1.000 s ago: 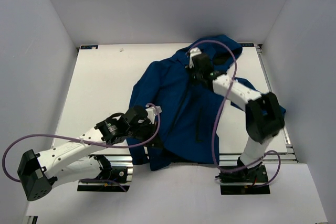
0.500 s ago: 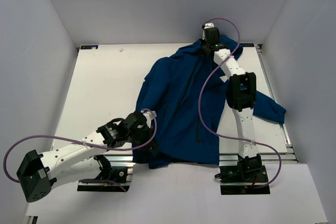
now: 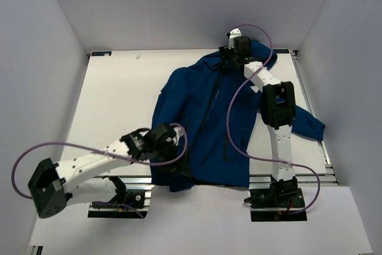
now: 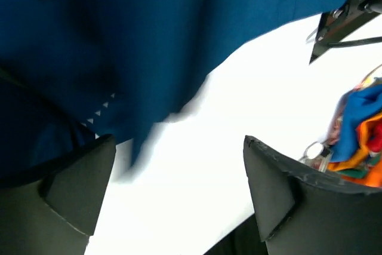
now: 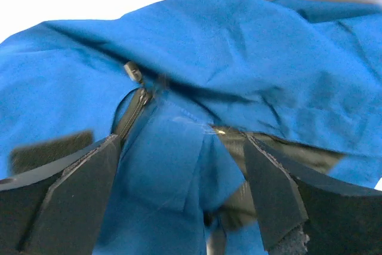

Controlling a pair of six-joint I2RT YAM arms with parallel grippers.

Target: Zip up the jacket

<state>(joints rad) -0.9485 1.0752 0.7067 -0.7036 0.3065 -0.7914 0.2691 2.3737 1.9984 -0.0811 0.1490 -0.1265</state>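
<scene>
The dark blue jacket (image 3: 192,101) lies spread on the white table (image 3: 116,97), hood toward the back. Its dark front zipper (image 3: 212,97) runs from the collar down toward the hem. My right gripper (image 3: 226,58) hovers at the collar, open. In the right wrist view the right gripper (image 5: 179,174) has blue fabric lying loose between the fingers, and the small zipper pull (image 5: 132,71) sits free just beyond them. My left gripper (image 3: 171,140) is at the jacket's lower left hem, open. In the left wrist view the left gripper (image 4: 179,168) has only bare table between its fingers, the jacket (image 4: 119,40) just ahead.
White walls close in the table on three sides. A metal rail (image 3: 262,177) runs along the near edge by the arm bases. The jacket's right sleeve (image 3: 307,125) reaches toward the right edge. Purple cables (image 3: 230,123) loop over the jacket. Coloured cloths (image 4: 358,129) show at the left wrist view's right side.
Both grippers have opened: the right has let go at the collar, the left has let go of the hem. The zipper line now reaches up to the collar.
</scene>
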